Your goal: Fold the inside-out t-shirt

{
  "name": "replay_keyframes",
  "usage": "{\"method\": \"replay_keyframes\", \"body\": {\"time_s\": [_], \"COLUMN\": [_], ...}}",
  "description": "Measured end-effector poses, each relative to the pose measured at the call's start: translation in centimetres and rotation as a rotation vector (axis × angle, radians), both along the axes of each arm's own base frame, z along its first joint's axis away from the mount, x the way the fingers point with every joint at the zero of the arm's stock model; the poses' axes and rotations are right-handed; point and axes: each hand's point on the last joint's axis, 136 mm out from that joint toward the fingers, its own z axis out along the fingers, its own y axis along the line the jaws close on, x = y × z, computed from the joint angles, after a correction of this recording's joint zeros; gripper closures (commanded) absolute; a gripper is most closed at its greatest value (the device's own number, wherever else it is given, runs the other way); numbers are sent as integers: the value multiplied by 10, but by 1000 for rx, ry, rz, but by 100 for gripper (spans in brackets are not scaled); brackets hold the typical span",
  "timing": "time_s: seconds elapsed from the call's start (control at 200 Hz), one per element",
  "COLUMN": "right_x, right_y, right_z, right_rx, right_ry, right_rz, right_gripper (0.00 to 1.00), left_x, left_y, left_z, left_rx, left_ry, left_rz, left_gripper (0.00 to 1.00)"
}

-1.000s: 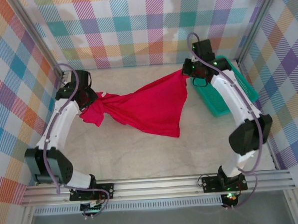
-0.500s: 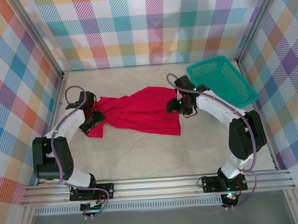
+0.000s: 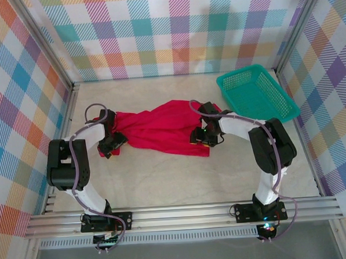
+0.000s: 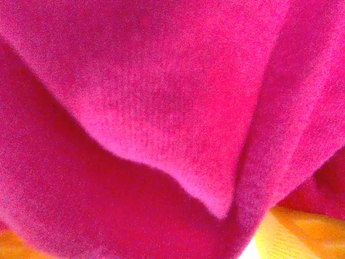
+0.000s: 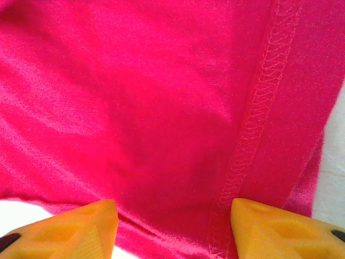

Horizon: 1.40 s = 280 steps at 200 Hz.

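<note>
My right gripper [image 5: 171, 216] is open over the red shirt [image 3: 161, 127]. The left gripper [image 3: 111, 145] is open too. I should pull the bunched shirt flat first.

**Colour key.** I read the t-shirt [image 3: 161, 130] as plain bright red, its stitched seam [image 5: 259, 108] the same red. The mesh basket [image 3: 255, 96] is teal. The walls [image 3: 173, 31] carry a pastel plaid of teal, orange, purple and yellow on white. The table [image 3: 164, 176] is pale mottled beige. The right gripper [image 5: 171, 216] has orange fingertips [image 5: 75, 226]. The arms [image 3: 236, 122] are white with black joints.
</note>
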Motion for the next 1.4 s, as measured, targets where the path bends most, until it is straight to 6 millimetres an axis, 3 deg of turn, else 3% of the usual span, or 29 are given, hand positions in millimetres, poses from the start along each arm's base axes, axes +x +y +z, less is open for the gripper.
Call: {"method": "replay_keyframes", "body": {"time_s": [0.17, 0.365, 0.45, 0.525, 0.695, 0.81, 0.955, 1.12, 1.23, 1.4], "right_x": [-3, -5, -10, -22, -50, -58, -52, -43, -38, -6], "right_y": [-5, -11, -9, -7, -10, -12, -8, -4, -4, 3], "right_z": [5, 52, 61, 52, 12, -6, -9, -10, -3, 35], "right_rx": [-28, -8, 4, -5, -66, -93, -86, -86, -99, -115], "right_ry": [-14, -112, -133, -112, -3, 41, 35, 22, 10, -92], "right_rz": [-11, -14, -2, 18, 46, 53, 46, 43, 37, 30], "right_gripper": [39, 35, 35, 34, 34, 42, 63, 99, 100, 100], "left_x": [1, -5, -4, -5, -9, -11, -6, 11, 15, 12], "left_y": [3, 14, 17, 20, 37, 54, 60, 58, 57, 51], "left_z": [3, 20, 27, 26, 16, 8, -4, -4, -3, 6], "left_rx": [17, 78, 94, 110, 159, 163, 156, 142, 137, 104], "left_ry": [-6, -22, -42, -39, 3, 24, 44, 11, 5, 30], "left_rz": [3, 16, 20, 24, 55, 106, 121, 114, 100, 91], "left_gripper": [21, 21, 21, 21, 20, 22, 34, 70, 100, 100]}}
